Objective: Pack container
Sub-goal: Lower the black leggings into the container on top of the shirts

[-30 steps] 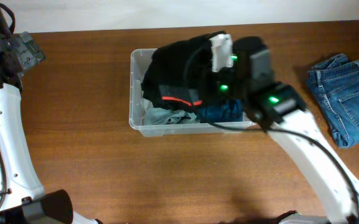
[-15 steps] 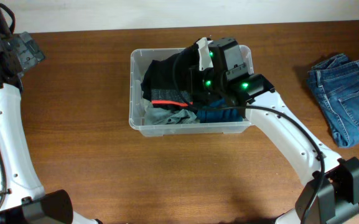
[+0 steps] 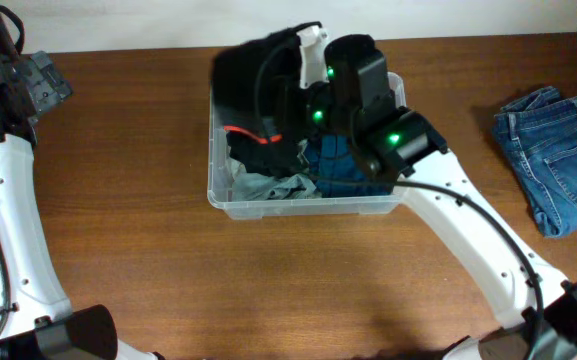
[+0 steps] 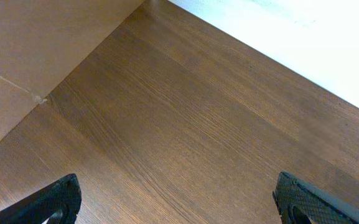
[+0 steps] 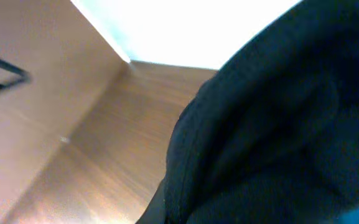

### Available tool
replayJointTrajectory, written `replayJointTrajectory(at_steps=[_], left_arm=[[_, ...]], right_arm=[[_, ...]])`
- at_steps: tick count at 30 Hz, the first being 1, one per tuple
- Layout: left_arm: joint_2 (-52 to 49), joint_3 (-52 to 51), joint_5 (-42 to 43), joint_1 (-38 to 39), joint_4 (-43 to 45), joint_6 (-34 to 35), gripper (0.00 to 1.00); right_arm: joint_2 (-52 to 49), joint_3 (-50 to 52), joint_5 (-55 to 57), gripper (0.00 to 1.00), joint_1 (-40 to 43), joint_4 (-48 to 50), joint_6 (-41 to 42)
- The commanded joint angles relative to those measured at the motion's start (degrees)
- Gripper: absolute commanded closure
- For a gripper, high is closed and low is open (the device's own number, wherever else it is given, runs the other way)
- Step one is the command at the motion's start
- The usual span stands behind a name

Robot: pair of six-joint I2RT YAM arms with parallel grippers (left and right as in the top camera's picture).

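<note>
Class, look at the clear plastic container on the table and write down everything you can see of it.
The container is a rectangular tub of clear plastic with rounded corners and a thick rim, open on top. It sits flat on the brown wooden table. Clothes fill it: grey cloth against the near wall and blue denim to the right; a black garment is held up above it by the right gripper. The right arm reaches over its right half.

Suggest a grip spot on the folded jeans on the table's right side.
Probably the bunched edge of the jeans facing the container, pinched straight down from above. They lie flat and folded on the table, so only that raised edge offers something to pinch.
</note>
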State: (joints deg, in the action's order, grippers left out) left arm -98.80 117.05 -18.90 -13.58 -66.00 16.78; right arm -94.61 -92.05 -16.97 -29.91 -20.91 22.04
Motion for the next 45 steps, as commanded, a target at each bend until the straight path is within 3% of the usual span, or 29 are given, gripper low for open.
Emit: replayJointTrajectory(at_steps=[1,22,33,45], left_arm=[[0.68,0.11,-0.24,-0.09,0.13,0.55,0.01],[0.68,0.11,-0.24,-0.09,0.13,0.55,0.01],[0.68,0.11,-0.24,-0.09,0.13,0.55,0.01],[0.68,0.11,-0.24,-0.09,0.13,0.55,0.01]], right_arm=[[2.05,-1.95,-0.31,0.96,-1.97,1.88,5.09],[-4.15,-1.7,6.25,0.96,-1.88,-3.87,5.03],[-5.07,-1.7,21.64,0.96,-1.84,-13.57,3.28],[-8.04,-1.7,25.22,0.96,1.36,-17.18,0.11]])
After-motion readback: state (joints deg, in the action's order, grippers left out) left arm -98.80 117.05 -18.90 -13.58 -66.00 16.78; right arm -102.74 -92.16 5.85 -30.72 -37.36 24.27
